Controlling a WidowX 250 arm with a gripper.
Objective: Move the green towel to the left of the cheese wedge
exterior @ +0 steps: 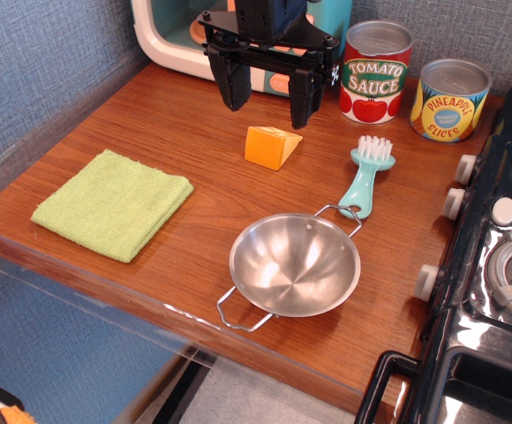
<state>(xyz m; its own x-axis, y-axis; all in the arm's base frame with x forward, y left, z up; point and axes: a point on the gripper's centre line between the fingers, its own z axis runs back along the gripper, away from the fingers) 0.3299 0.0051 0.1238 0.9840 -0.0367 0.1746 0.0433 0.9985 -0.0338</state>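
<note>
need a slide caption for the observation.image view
Open claw hovers behind the cheese wedge; green towel lies flat at the table's left, near the steel bowl.

steel bowl [295,265] sits front and centre, teal brush [366,177] just behind it. tomato sauce can [376,71] and pineapple can [450,100] stand at the back, stove [494,265] on the right.

stove [503,265] cut off right, toy oven [181,40] cropped top

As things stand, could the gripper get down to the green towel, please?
Probably yes. The towel lies flat with nothing on it, and the open gripper hangs above the cheese, with only bare tabletop between it and the towel.
</note>
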